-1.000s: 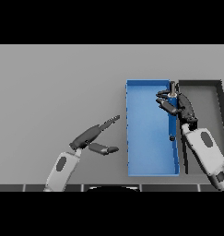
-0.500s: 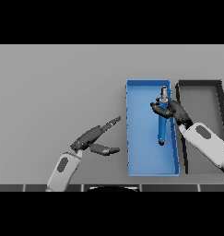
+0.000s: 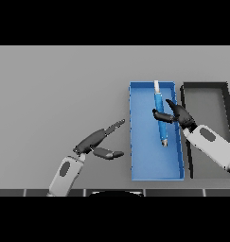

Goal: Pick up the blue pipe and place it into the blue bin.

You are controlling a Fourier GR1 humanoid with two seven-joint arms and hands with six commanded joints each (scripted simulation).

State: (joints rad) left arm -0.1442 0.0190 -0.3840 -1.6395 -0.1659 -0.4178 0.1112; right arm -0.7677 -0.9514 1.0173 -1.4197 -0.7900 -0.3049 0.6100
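Observation:
The blue pipe (image 3: 160, 118) lies lengthwise inside the blue bin (image 3: 145, 165), its white far end resting at the bin's far wall. My right hand (image 3: 179, 116) hovers over the bin's right side, just right of the pipe. Its fingers are spread and straight, and the thumb reaches across the pipe's middle without curling round it. My left hand (image 3: 93, 141) hangs open above the table left of the bin, fingers pointing toward the bin and thumb stretched out below them.
A black bin (image 3: 206, 88) stands directly right of the blue bin, side by side with it; my right forearm crosses its near part. Grey table (image 3: 55, 85) spreads to the left and far side.
The right hand carried the pipe from the bins' shared edge leftward over the blue bin, lowered it and spread its fingers off it. The pipe now lies in the bin. The left hand barely moved.

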